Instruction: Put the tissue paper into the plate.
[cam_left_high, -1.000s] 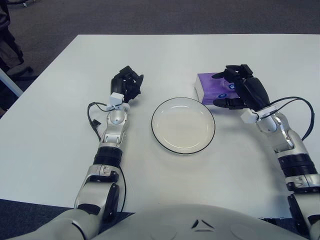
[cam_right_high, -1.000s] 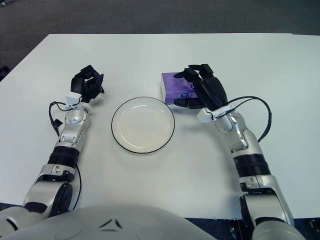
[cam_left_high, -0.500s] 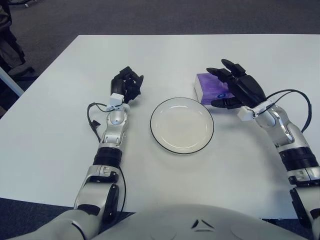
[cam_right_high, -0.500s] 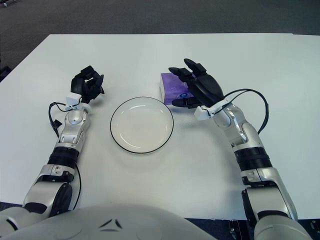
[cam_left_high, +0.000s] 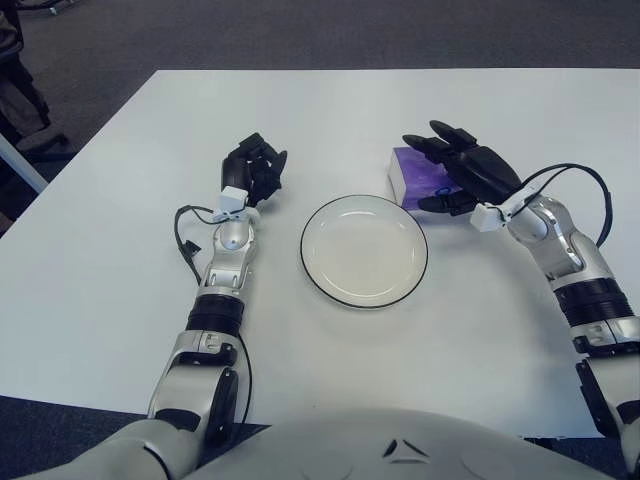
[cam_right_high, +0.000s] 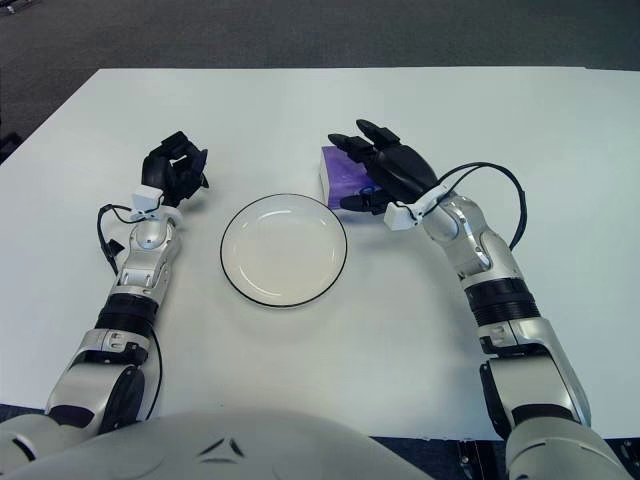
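Nearest the robot's body, the round white plate with a thin dark rim (cam_left_high: 364, 250) sits on the white table (cam_left_high: 100, 300) with nothing in it. Just beyond its far right edge lies the purple tissue paper pack (cam_left_high: 418, 175), on the table and outside the plate. The right hand (cam_left_high: 462, 172) hovers over the pack's right side, fingers spread and grasping nothing; a second ago those fingers were only partly spread over the pack, and since then they have opened and shifted slightly leftward. The left hand (cam_left_high: 254, 170) shows left of the plate, fingers clenched on nothing, unmoved. Beyond the table's far edge is dark grey carpet (cam_left_high: 400, 30).
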